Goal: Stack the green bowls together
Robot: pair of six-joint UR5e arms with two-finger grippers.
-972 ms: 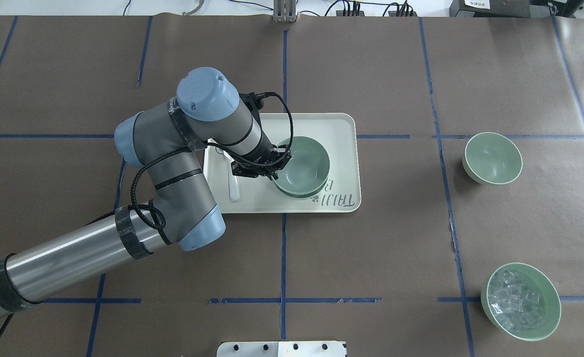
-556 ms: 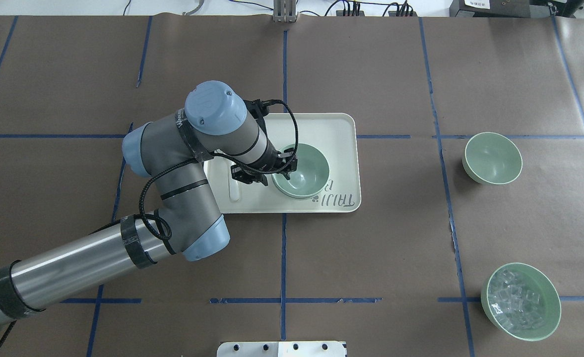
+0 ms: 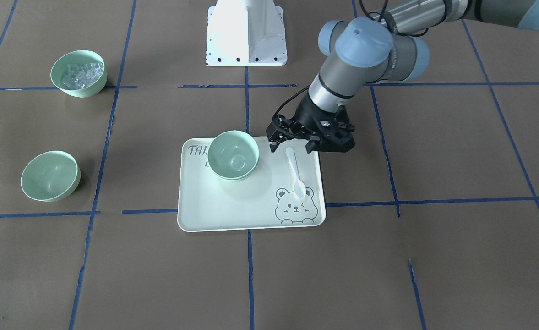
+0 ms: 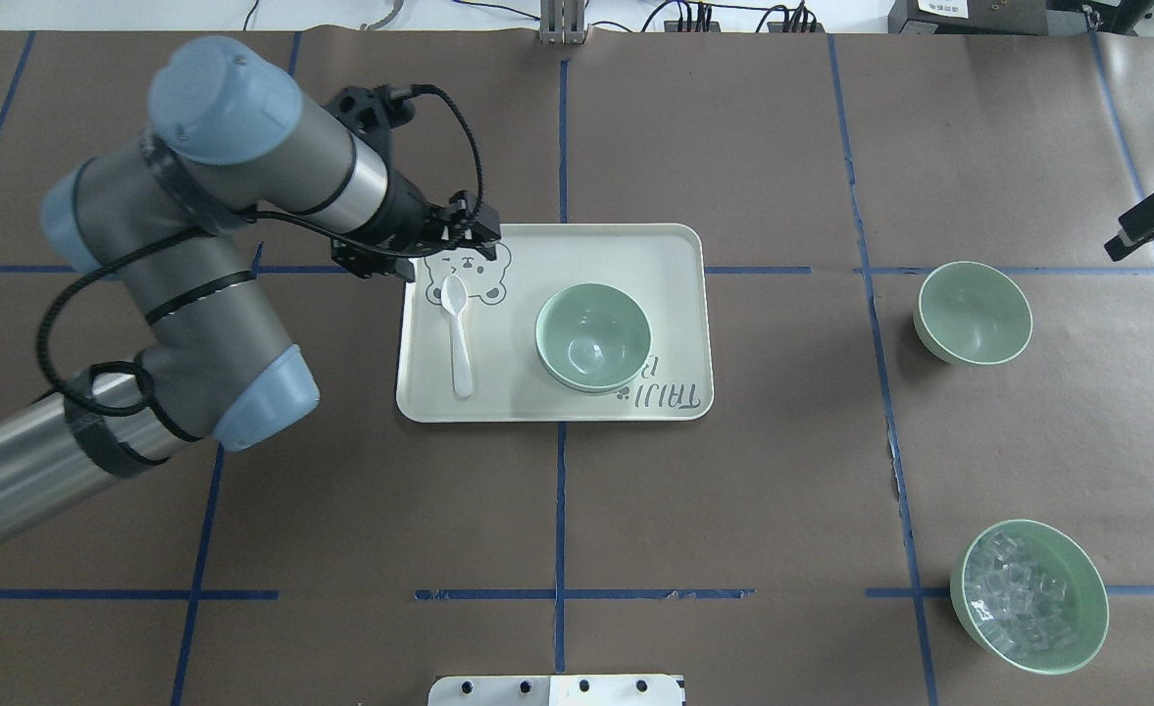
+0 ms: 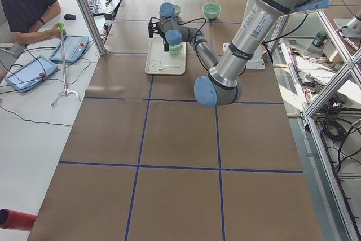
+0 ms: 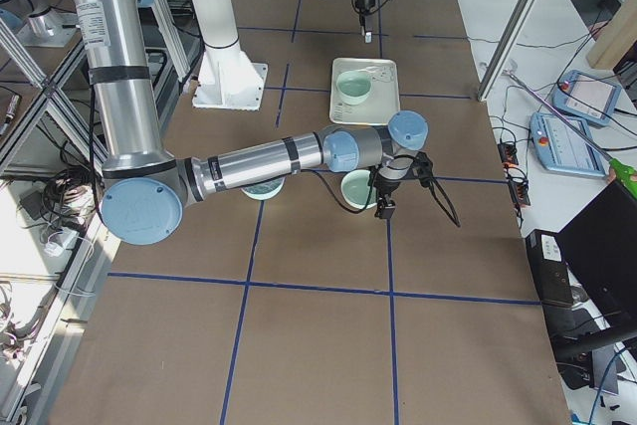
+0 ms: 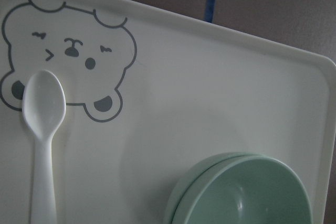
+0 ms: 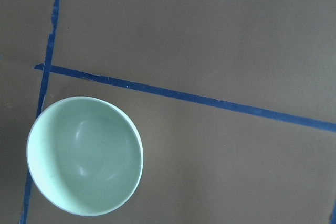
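Observation:
Two green bowls sit nested as one stack [image 4: 593,336] on the tray; the stack also shows in the front view [image 3: 232,155] and the left wrist view [image 7: 241,192]. A third green bowl [image 4: 973,312] stands alone on the table at the right, and shows in the right wrist view [image 8: 84,153]. My left gripper [image 4: 447,260] is open and empty above the tray's far left corner, apart from the stack. My right gripper [image 4: 1153,221] shows only in part at the view's right edge, above and beyond the lone bowl. It is open.
The pale bear-printed tray [image 4: 675,245] holds a white spoon [image 4: 458,333] left of the stack. A green bowl of clear cubes [image 4: 1028,595] stands at the near right. Blue tape lines cross the brown table cover.
My left gripper set the bowl into the one on the tray, let go, and drew back up and to the far left. My right gripper has come into view at the right edge.

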